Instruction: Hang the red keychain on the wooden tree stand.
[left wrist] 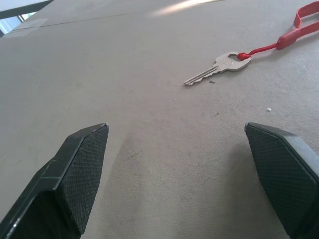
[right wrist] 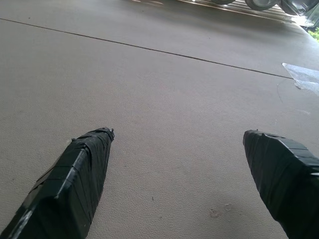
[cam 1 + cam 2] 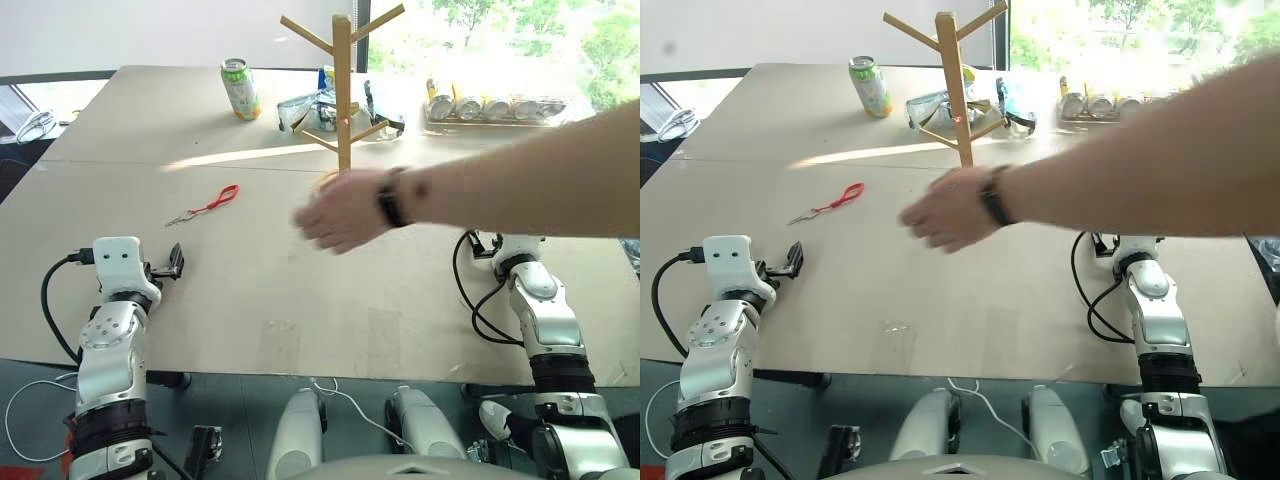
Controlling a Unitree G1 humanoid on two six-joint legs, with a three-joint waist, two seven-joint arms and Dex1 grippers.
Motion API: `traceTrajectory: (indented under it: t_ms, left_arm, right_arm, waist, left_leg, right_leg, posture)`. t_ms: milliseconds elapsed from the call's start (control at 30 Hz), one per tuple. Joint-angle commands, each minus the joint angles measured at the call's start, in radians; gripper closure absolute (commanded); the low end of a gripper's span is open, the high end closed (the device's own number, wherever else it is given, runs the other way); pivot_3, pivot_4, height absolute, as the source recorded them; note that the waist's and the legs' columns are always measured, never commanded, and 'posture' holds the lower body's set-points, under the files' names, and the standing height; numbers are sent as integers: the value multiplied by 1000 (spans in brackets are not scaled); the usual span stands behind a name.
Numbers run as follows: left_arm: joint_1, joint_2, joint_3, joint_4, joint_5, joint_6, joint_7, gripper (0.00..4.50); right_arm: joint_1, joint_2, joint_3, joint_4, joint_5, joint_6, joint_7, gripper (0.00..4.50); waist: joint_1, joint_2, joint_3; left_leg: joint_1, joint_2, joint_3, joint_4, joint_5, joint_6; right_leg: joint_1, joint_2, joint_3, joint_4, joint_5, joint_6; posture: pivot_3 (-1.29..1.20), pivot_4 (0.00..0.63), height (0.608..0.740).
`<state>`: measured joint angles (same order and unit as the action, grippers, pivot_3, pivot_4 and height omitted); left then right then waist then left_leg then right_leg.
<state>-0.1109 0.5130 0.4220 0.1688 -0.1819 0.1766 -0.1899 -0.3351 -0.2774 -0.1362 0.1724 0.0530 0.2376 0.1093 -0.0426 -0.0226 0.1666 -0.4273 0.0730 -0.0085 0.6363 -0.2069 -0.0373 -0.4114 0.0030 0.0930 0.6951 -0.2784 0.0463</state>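
On the counter (image 3: 300,300), left of centre, lies the keychain (image 3: 205,208): red strap w/ a silver key at its near end, flat on the surface, not yet hung. Its long axis runs diagonally, key end pointing toward the robot's left side, strap loop trailing away toward the middle of the counter. The left end effector (image 3: 176,262) sits just short of it, low over the counter, fingers spread wide apart w/ nothing between them; in the left wrist view the key (image 1: 219,67) lies ahead and a bit off to the inner side of the open fingers (image 1: 75,174), so a short reach fwd and slightly inward would probably bring it in. The right end effector (image 2: 184,174) is well apart from the keychain, on the far side of the counter, also open and empty. So left arm is clearly the nearer one. The stand (image 3: 343,90) is upright farther back near centre, beyond the keychain and to its right. A person's hand (image 3: 335,215) reaches across from the right, hovering in front of the stand's base, betw. keychain and stand; likely in the way of any carry for now.
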Motion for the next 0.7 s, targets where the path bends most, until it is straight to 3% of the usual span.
traceTrajectory:
  t_ms: [33, 167, 367, 533, 700]
  left_arm:
    - [9, 18, 21, -14, -26, 20, -29, 0]
    - [7, 70, 31, -65, -99, 67, -144, 0]
    - [-48, 228, 23, -22, -140, 125, -323, 0]
    - [-141, 323, -20, 91, -135, 123, -457, 0]
    - [-329, 401, -131, 336, -93, 76, -653, 0]
  right_arm:
    - [0, -13, -12, -32, -2, 2, 0, 49]
    - [-8, -17, 8, -57, 4, 15, 33, 49]
    - [-58, -49, 54, -106, 43, 77, 167, 49]
    - [-100, -63, 112, -186, 135, 161, 340, 49]
    - [-171, -92, 207, -308, 273, 303, 566, 49]
  waist:
    - [0, 0, 0]
    - [-1, 0, 0]
    - [-2, 0, 1]
    - [-1, 0, 2]
    - [1, 0, 3]
  left_leg:
    - [0, 0, 0, 0, 0, 0]
    - [0, 0, 0, 0, 0, 0]
    - [-1, 0, 0, 0, 0, 0]
    - [-2, 0, 0, 0, 0, 0]
    - [-3, 0, -1, 0, 0, 0]
  right_leg:
    - [0, 0, 0, 0, 0, 0]
    - [0, 0, 0, 0, 0, 0]
    - [-1, 1, 0, 0, 0, 0]
    - [-2, 1, 0, -1, 0, 0]
    - [-2, 1, -1, -1, 0, 0]
  posture:
    - [0, 150, 732]
    - [0, 150, 732]
    - [0, 150, 732]
    - [0, 150, 732]
    - [0, 150, 732]
